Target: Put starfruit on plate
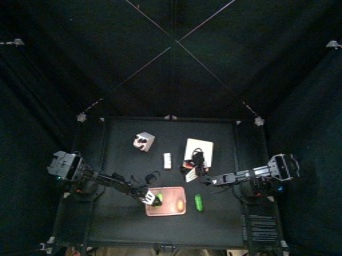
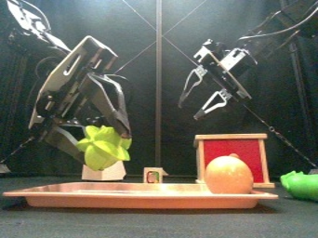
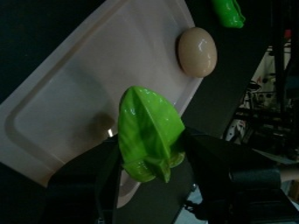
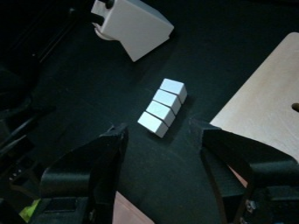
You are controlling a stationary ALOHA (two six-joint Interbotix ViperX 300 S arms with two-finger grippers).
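Observation:
The starfruit (image 2: 103, 147), a ridged yellow-green lump, hangs a little above the plate (image 2: 74, 193) at its left end. My left gripper (image 2: 99, 139) is shut on the starfruit from both sides. The left wrist view shows the starfruit (image 3: 146, 127) between my left gripper (image 3: 152, 157) jaws, with the salmon-pink plate (image 3: 82, 79) beneath. In the top view the left gripper (image 1: 147, 196) is over the plate (image 1: 163, 209). My right gripper (image 2: 209, 98) hangs open and empty high at the back right, also seen as the right gripper (image 4: 158, 131) over the dark table.
A pale orange round fruit (image 2: 229, 174) lies on the plate's right part. A bright green elongated object (image 2: 298, 183) lies just off the plate to the right. Behind stand a red block (image 2: 233, 153), a white block (image 2: 103, 170) and a row of white cubes (image 4: 160, 107).

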